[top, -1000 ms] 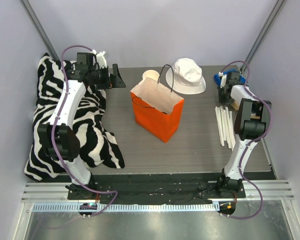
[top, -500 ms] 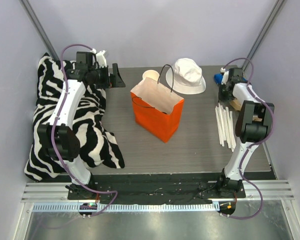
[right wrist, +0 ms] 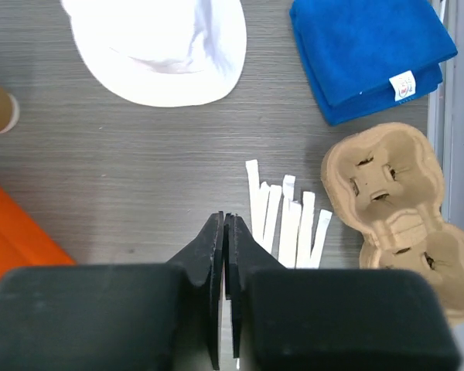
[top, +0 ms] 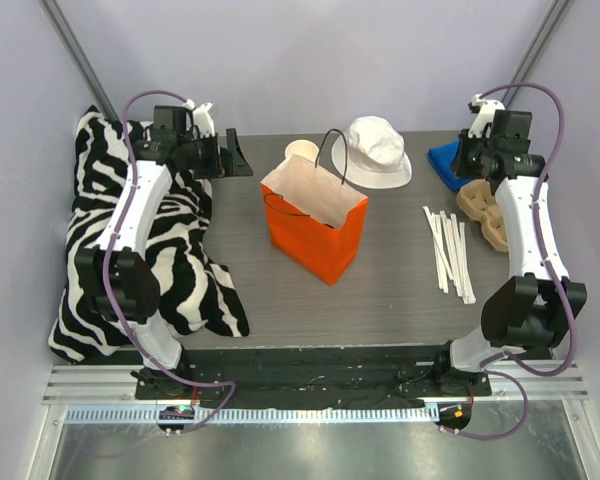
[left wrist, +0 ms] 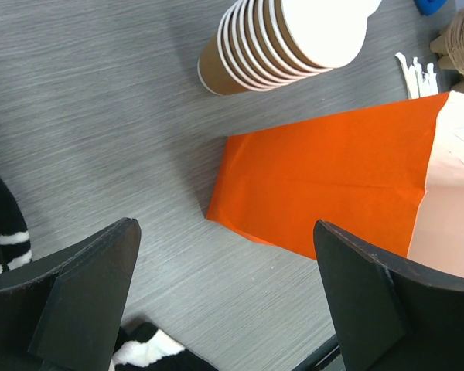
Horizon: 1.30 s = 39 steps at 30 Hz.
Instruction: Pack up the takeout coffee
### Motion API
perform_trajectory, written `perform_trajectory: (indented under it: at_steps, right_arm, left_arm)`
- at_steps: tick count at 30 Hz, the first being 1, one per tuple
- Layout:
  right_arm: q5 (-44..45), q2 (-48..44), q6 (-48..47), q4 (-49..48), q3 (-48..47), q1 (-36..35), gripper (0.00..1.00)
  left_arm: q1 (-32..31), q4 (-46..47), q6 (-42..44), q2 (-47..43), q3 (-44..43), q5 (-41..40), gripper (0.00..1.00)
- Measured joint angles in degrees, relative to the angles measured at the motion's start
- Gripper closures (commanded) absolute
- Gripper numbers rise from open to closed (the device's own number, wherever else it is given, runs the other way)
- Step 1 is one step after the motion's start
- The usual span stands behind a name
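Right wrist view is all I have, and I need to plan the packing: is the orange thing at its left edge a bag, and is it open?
Observer: Yes. It is an orange paper bag, standing upright with its mouth open at the top.
Operator: And the brown cup edge left of the hat, is that the lidded coffee?
Observer: No. That is a stack of lidless paper cups, standing behind the bag beside the white bucket hat. No lidded cup shows in any view.
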<state>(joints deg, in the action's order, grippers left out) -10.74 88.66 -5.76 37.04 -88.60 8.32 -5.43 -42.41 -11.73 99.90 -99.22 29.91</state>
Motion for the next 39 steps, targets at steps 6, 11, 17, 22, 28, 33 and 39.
perform_trajectory:
  at_steps: [6, 11, 17, 22, 28, 33, 39]
  right_arm:
    - [-0.94, 2.16, -3.08, 3.48, -0.44, -2.05, 0.59]
    - [-0.24, 13.53, -6.51, 4.35, -1.29, -4.85, 0.58]
    - [0.85, 27.52, -9.73, 5.31, -7.89, -5.95, 0.59]
    - [2.34, 32.7, -11.76, 5.35, -11.58, -5.77, 0.53]
    - [3.1, 34.34, -12.7, 5.46, -11.72, -4.96, 0.48]
    - [3.23, 35.67, -13.81, 5.57, -12.11, -3.89, 0.48]
    - [3.28, 37.4, -14.84, 5.97, -12.55, -2.78, 0.5]
  left_arm:
    - [0.0, 0.68, -0.13, -1.05, 2.1, 0.9, 0.0]
    - [0.0, 0.15, 0.57, -2.97, 2.84, 1.03, 0.0]
    - [0.0, -2.47, 2.78, -3.54, 2.84, 1.22, 0.0]
    - [0.0, -4.42, 3.67, -3.52, 2.78, 1.4, 0.0]
    - [0.0, -5.53, 4.28, -3.41, 2.71, 1.7, 0.0]
    - [0.0, -5.55, 4.26, -3.02, 2.71, 2.56, 0.0]
    - [0.0, -5.55, 4.11, -1.27, 2.69, 3.43, 0.0]
